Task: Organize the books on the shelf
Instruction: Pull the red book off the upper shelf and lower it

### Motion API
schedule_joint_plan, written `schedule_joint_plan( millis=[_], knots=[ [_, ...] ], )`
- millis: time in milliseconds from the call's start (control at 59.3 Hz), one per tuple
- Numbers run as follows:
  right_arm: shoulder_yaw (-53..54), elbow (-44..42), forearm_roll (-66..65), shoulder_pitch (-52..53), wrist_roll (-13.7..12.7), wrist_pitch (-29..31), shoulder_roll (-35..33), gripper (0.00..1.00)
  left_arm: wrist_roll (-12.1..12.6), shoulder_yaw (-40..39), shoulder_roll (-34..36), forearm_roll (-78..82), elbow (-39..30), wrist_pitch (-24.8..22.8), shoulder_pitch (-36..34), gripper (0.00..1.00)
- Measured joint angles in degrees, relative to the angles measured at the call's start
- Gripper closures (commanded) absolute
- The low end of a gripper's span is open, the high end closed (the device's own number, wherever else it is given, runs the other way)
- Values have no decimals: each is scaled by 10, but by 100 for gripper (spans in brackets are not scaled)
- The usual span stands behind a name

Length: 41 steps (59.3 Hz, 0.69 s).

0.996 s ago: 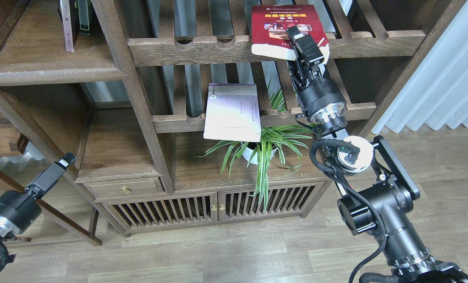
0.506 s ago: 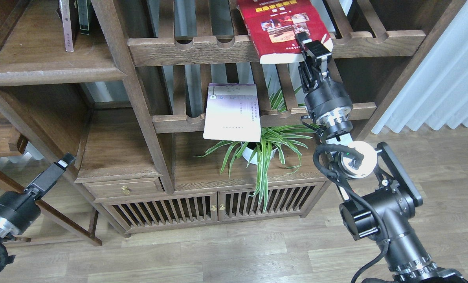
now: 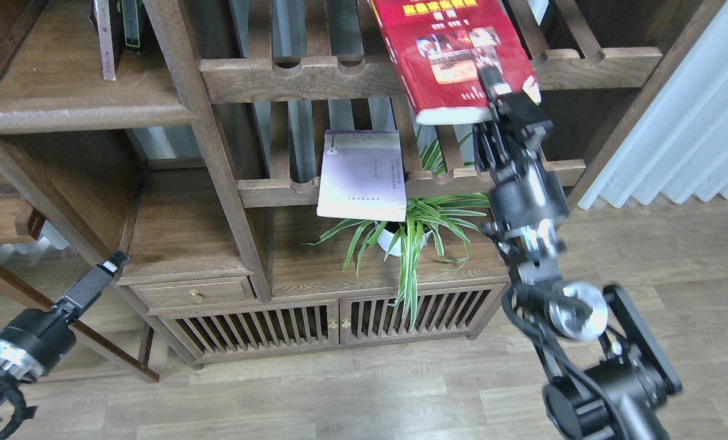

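Observation:
The red book [image 3: 449, 58], with a yellow title and photos, tilts out over the front rail of the upper slatted rack. My right gripper [image 3: 503, 91] is shut on its lower right corner. The pale lavender book [image 3: 362, 174] lies on the lower slatted rack and hangs over its front rail. A book with a dull maroon-pink edge [image 3: 103, 40] stands upright near the front of the solid brown shelf [image 3: 76, 113] at upper left. My left gripper [image 3: 106, 269] is low at the left, empty and far from the books; its fingers cannot be told apart.
A thin dark-green book [image 3: 131, 27] stands beside the maroon one. A potted spider plant [image 3: 412, 235] sits below the lavender book. Bookcase posts [image 3: 217, 159] separate the shelf from the racks. A white curtain [image 3: 687, 128] hangs at right.
My right arm has drawn back, pulling the red book further out over the rack's rail towards me. My left gripper has sunk slightly.

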Motion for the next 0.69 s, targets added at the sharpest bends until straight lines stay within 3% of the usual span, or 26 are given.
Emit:
schedule_joint_plan(
  millis=[202,489,692],
  knots=[
    [29,4,46,-114,0,83,-60,96,0,7,-1,0,19,0,2,0],
    [50,-12,89,-224,-4,93,-117,95,-2,42,-16,0,30,0,4,0],
    [41,-58,89,-258,-39,93,-114,94,-7,104,-71,-34,42,0,9,0]
  ],
)
